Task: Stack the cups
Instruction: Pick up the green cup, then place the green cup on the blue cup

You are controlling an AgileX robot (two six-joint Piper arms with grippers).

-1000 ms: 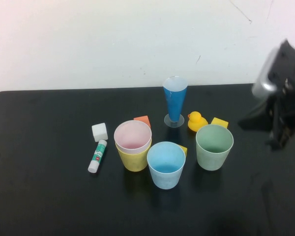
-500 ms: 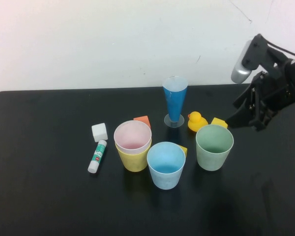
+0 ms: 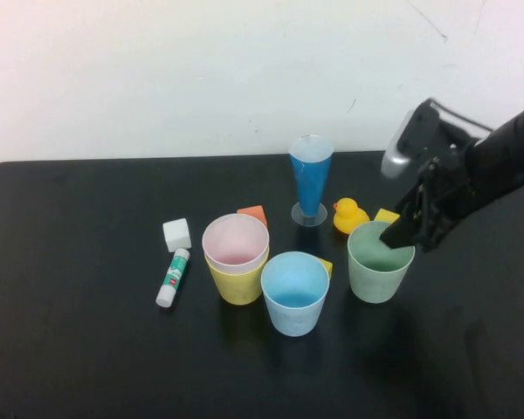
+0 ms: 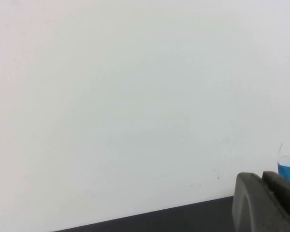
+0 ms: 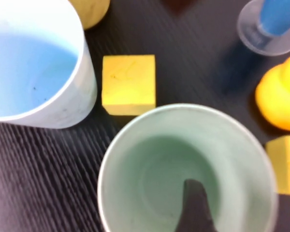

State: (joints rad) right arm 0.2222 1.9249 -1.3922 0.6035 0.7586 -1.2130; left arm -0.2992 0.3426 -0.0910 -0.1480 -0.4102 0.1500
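Observation:
The pink cup (image 3: 236, 243) sits nested in the yellow cup (image 3: 237, 284) at centre left. The light blue cup (image 3: 294, 292) stands alone in front, also in the right wrist view (image 5: 34, 67). The pale green cup (image 3: 381, 260) stands to the right, upright and empty (image 5: 183, 164). My right gripper (image 3: 400, 234) is open at the green cup's far right rim. One of its fingers (image 5: 194, 205) reaches down inside the cup; the other is out of view. My left gripper (image 4: 261, 176) shows only in the left wrist view, shut and empty, facing the wall.
A tall blue cone glass (image 3: 311, 179) stands behind the cups. A yellow duck (image 3: 349, 215) and a yellow block (image 3: 389, 216) lie just behind the green cup. Another yellow block (image 5: 128, 84) lies between the blue and green cups. An orange block (image 3: 253, 213), white cube (image 3: 176, 234) and glue stick (image 3: 172, 278) lie left.
My right arm has come in from the right edge, moving left and down, until its gripper reached the green cup's rim. The cups have not moved.

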